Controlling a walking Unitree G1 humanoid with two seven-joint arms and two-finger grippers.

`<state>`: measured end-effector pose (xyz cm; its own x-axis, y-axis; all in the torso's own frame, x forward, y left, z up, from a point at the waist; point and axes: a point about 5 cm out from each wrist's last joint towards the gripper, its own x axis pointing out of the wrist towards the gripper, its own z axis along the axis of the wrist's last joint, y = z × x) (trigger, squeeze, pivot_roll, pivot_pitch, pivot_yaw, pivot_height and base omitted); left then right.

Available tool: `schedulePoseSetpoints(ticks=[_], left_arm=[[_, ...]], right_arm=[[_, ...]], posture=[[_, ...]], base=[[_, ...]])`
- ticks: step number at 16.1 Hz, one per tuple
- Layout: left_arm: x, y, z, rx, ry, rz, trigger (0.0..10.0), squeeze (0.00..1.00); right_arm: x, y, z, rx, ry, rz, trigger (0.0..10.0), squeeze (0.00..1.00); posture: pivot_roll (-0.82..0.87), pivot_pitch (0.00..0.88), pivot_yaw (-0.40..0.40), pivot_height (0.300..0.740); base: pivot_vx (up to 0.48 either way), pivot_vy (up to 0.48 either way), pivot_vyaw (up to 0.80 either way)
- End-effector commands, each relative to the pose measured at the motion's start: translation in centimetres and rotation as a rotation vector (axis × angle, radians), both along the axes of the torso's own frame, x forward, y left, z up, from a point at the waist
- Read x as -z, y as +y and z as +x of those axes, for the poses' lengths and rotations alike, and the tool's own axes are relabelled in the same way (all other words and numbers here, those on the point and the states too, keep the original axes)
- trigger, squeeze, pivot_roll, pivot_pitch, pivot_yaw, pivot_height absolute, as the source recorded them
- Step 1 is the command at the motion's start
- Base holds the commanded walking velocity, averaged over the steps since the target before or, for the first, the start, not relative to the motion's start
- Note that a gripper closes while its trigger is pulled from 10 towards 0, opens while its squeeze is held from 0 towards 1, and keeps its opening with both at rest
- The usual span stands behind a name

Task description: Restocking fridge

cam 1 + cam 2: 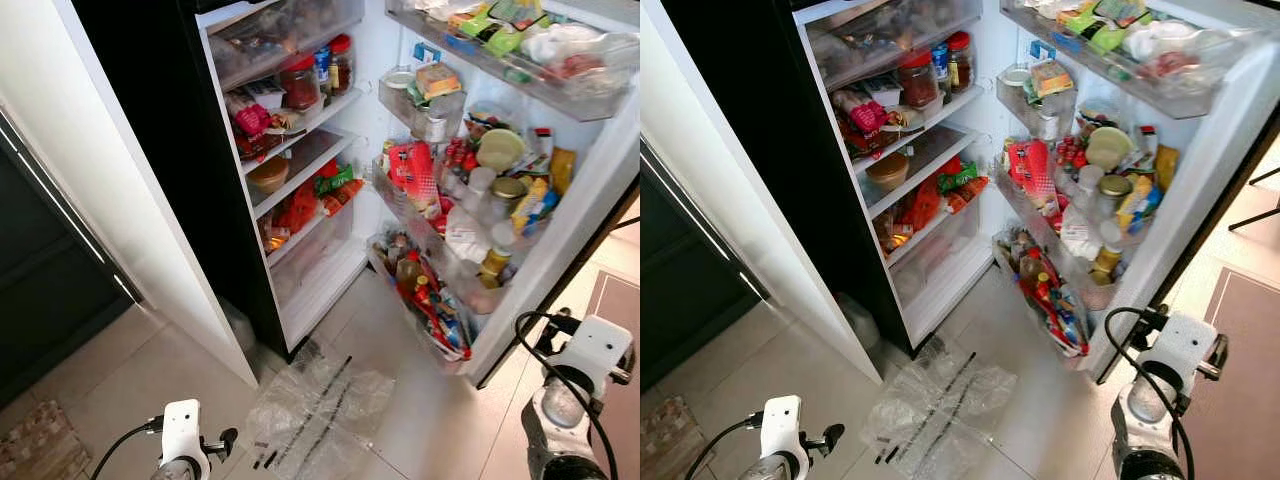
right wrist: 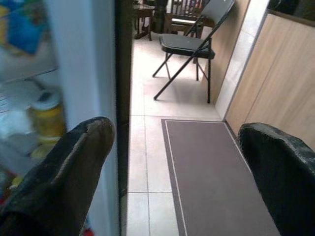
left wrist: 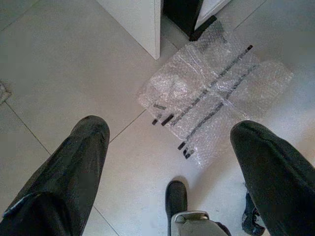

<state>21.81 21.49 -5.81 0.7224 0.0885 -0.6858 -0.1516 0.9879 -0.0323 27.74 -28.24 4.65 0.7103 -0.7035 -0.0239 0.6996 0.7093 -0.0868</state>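
Note:
The fridge [image 1: 312,152] stands open in front of me, its shelves holding jars, packets and a bowl. Its door [image 1: 585,215] is swung out to my right, with racks packed with bottles, jars and sachets. My left arm [image 1: 182,432] hangs low at the bottom left. My left gripper [image 3: 170,130] is open with nothing between its fingers and points down at the tiled floor. My right arm [image 1: 588,352] is beside the door's outer edge. My right gripper [image 2: 177,130] is also open and holds nothing. It looks past the door edge, where a pale-lidded yellow jar [image 2: 47,115] shows blurred.
A sheet of bubble wrap [image 1: 322,400] with black tape strips lies on the floor before the fridge. A dark cabinet [image 1: 40,270] is on the left. A brown mat [image 2: 206,177] and a folding chair [image 2: 184,44] lie beyond the door, beside a wooden wall [image 2: 275,73].

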Motion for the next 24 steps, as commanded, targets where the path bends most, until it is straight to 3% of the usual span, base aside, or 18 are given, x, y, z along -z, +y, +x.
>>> schedulePoseSetpoints(ticks=[1, 10, 16, 19, 22, 23, 24], left_arm=[[0.2, 0.5, -0.4, -0.018, 0.018, 0.001, 10.0, 0.00], [0.1, 0.3, -0.2, -0.013, 0.015, 0.001, 10.0, 0.00], [0.2, 0.6, -0.5, -0.018, 0.018, 0.004, 10.0, 0.00], [0.2, 0.7, -0.6, -0.022, 0.021, 0.005, 10.0, 0.00], [0.2, 0.8, -0.6, -0.023, 0.022, 0.005, 10.0, 0.00], [0.2, 0.8, -0.6, -0.026, 0.021, 0.006, 10.0, 0.00], [0.2, 0.8, -0.6, -0.026, 0.021, 0.007, 10.0, 0.00]], right_arm=[[-0.8, -0.3, 0.4, 0.017, -0.035, -0.003, 10.0, 0.00], [-4.1, -1.1, 2.6, 0.030, -0.128, -0.018, 10.0, 0.00], [-5.6, -0.1, 4.7, -0.083, -0.147, 0.026, 10.0, 0.00], [-5.9, 1.3, 5.8, -0.197, -0.138, 0.048, 10.0, 0.00], [-5.8, 3.3, 6.9, -0.379, -0.096, 0.061, 10.0, 0.00], [-5.8, 4.8, 7.5, -0.520, -0.071, 0.057, 10.0, 0.00], [-5.8, 5.1, 7.5, -0.538, -0.069, 0.050, 10.0, 0.00]], posture=[[0.01, 0.054, 0.057, 0.740], [0.02, 0.052, 0.062, 0.740], [0.02, 0.050, 0.063, 0.740], [0.02, 0.050, 0.063, 0.740], [0.03, 0.047, 0.063, 0.740], [0.03, 0.049, 0.063, 0.740], [0.03, 0.049, 0.063, 0.740]], base=[[0.000, 0.000, 0.00], [0.000, 0.000, 0.00], [0.000, 0.000, 0.00], [0.000, 0.000, 0.00], [0.000, 0.000, 0.00], [0.000, 0.000, 0.00], [0.000, 0.000, 0.00]])
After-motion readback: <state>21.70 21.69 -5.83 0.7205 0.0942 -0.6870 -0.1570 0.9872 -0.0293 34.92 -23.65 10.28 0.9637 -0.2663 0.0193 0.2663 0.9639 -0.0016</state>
